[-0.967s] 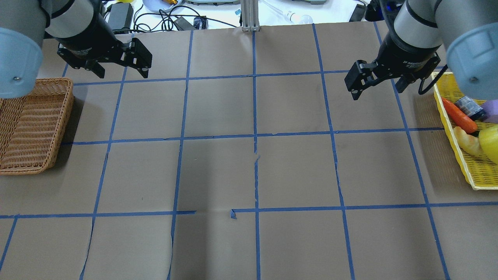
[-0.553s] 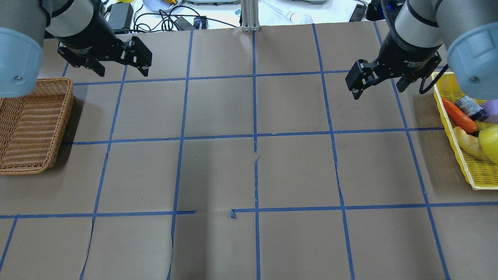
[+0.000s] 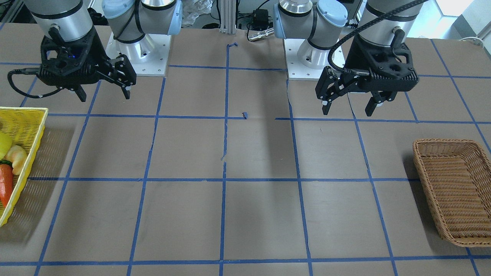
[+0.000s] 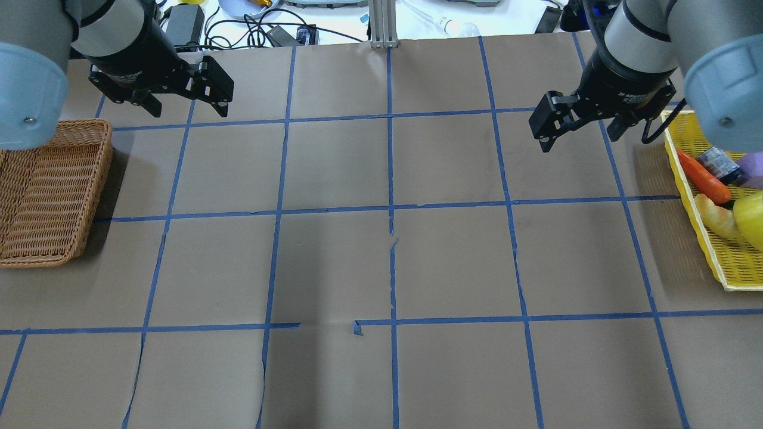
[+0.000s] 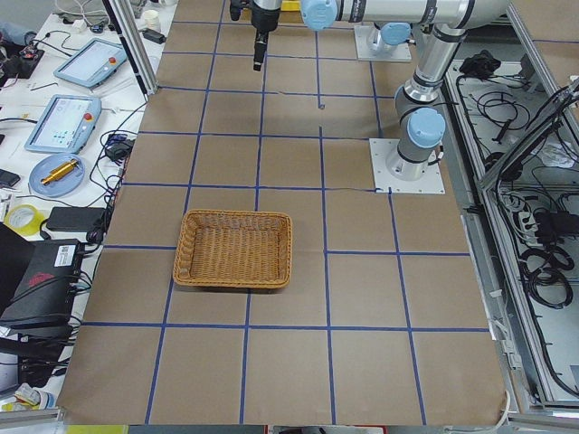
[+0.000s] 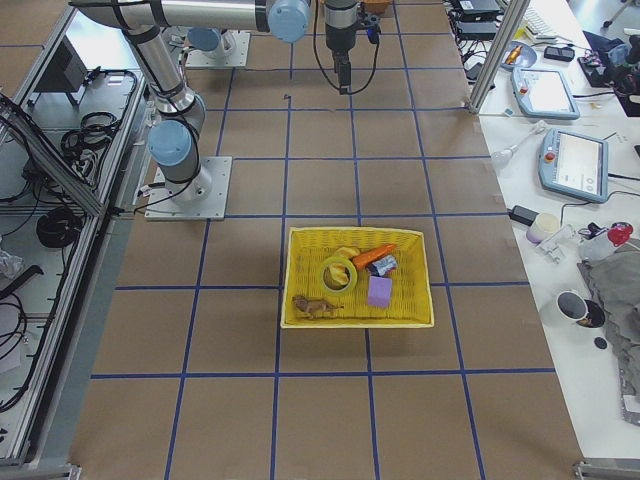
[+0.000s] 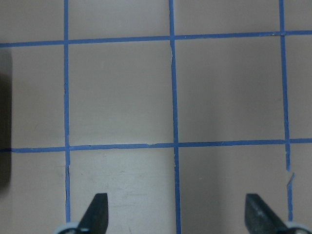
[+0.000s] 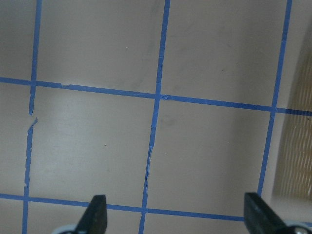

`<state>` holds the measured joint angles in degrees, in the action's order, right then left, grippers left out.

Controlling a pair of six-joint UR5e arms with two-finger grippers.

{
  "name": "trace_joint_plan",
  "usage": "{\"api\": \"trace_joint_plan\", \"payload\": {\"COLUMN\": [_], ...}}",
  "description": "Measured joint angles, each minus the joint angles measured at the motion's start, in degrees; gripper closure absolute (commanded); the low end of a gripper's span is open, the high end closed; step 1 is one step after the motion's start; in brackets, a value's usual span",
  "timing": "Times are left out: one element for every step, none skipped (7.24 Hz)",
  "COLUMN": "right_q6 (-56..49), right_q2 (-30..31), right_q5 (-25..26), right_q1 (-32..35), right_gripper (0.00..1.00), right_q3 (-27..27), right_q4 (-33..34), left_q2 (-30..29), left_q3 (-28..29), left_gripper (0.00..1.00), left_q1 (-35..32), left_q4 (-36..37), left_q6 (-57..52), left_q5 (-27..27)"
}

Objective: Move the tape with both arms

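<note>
The tape (image 6: 338,272), a yellow ring, lies in the yellow basket (image 6: 288,280) at my right end of the table. In the overhead view it shows as a yellow shape (image 4: 752,220) cut off by the right edge. My right gripper (image 4: 581,137) hangs open and empty above the table, left of that basket; it also shows in the front view (image 3: 104,96) and in the right wrist view (image 8: 176,214). My left gripper (image 4: 189,110) hangs open and empty right of the wicker basket (image 4: 36,261); it also shows in the front view (image 3: 347,112) and in the left wrist view (image 7: 178,214).
The yellow basket (image 4: 706,238) also holds a carrot (image 4: 703,177), a small can, a purple block and a toy animal. The wicker basket (image 3: 445,142) holds nothing. Brown paper with a blue tape grid covers the table. Cables and devices (image 4: 250,24) lie past the far edge.
Both grippers have shifted only very slightly and both have stayed open. Nothing on the table has moved.
</note>
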<state>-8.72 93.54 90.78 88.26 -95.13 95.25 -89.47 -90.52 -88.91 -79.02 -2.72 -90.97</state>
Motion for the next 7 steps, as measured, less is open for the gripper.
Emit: {"api": "trace_joint_plan", "payload": {"right_q6": [-0.08, -0.69, -1.6, -2.11, -2.75, -4.79, -10.57], "right_q2": [-0.07, -0.14, -0.27, -0.5, -0.71, -0.87, -1.23], "right_q5": [0.01, -0.11, -0.32, -0.42, -0.52, -0.5, -0.31], "right_q1": [-0.01, -0.32, -1.4, -4.25, -8.96, -13.79, -17.98], "right_gripper": [0.0, 0.0, 0.0, 0.0, 0.0, 0.0, 0.0], "right_q3": [-0.02, -0.01, 0.03, 0.03, 0.04, 0.04, 0.04], "right_q4": [0.07, 0.08, 0.27, 0.55, 0.4, 0.08, 0.18], "left_q2": [0.0, -0.03, -0.04, -0.03, -0.01, -0.02, -0.05], "left_q3": [0.0, -0.01, -0.01, -0.04, -0.05, 0.0, 0.04], "left_gripper": [0.0, 0.0, 0.0, 0.0, 0.0, 0.0, 0.0], "left_q1": [-0.02, -0.03, -0.03, -0.09, -0.15, -0.18, -0.2], "left_q4": [0.0, 0.0, 0.0, 0.0, 0.0, 0.0, 0.0], "left_q6": [0.0, 0.0, 0.0, 0.0, 0.0, 0.0, 0.0], "left_q5": [0.0, 0.0, 0.0, 0.0, -0.02, -0.04, -0.04]}}
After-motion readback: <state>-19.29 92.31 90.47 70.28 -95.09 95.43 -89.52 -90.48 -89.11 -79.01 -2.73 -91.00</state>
